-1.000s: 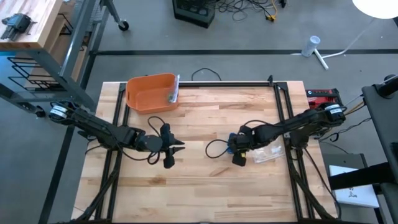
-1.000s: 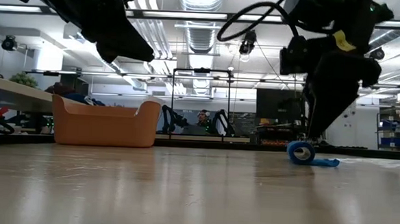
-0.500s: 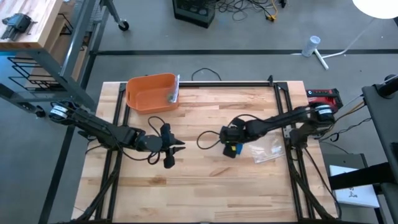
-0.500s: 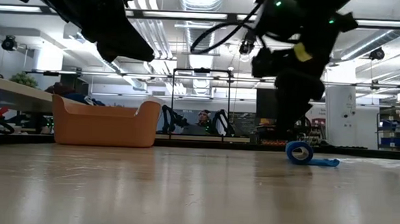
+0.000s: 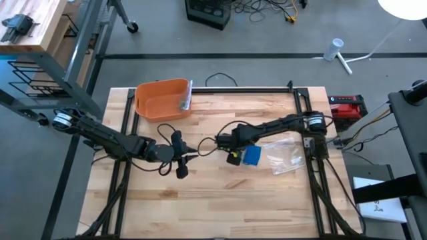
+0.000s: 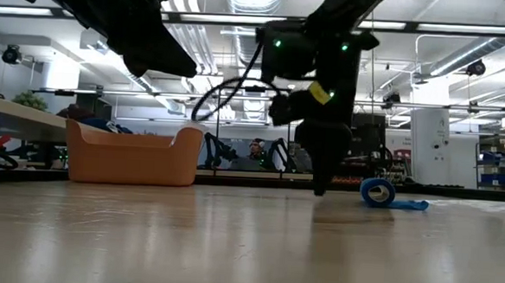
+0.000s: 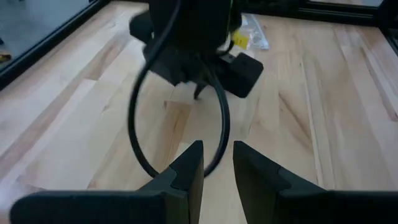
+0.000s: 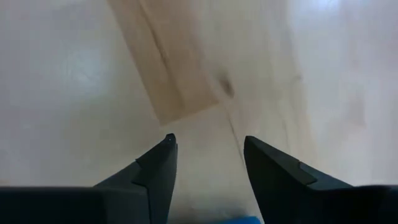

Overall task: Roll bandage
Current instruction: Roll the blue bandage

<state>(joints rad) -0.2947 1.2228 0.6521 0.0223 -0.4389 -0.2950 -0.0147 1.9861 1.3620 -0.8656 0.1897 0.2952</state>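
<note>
Spanning the scene, the pale wooden-plank table (image 5: pixel 213 193) carries the right gripper (image 5: pixel 227 153), parted and empty near centre, the left gripper (image 5: pixel 187 159), narrowly parted and empty at nine o'clock, and the blue rolled bandage (image 5: pixel 252 156) at three o'clock.

bandage (image 5: pixel 253 155): beside right tool (image 5: pixel 227 148) | left tool (image 5: pixel 189 156): near | bin (image 5: pixel 162 100): far corner
</note>
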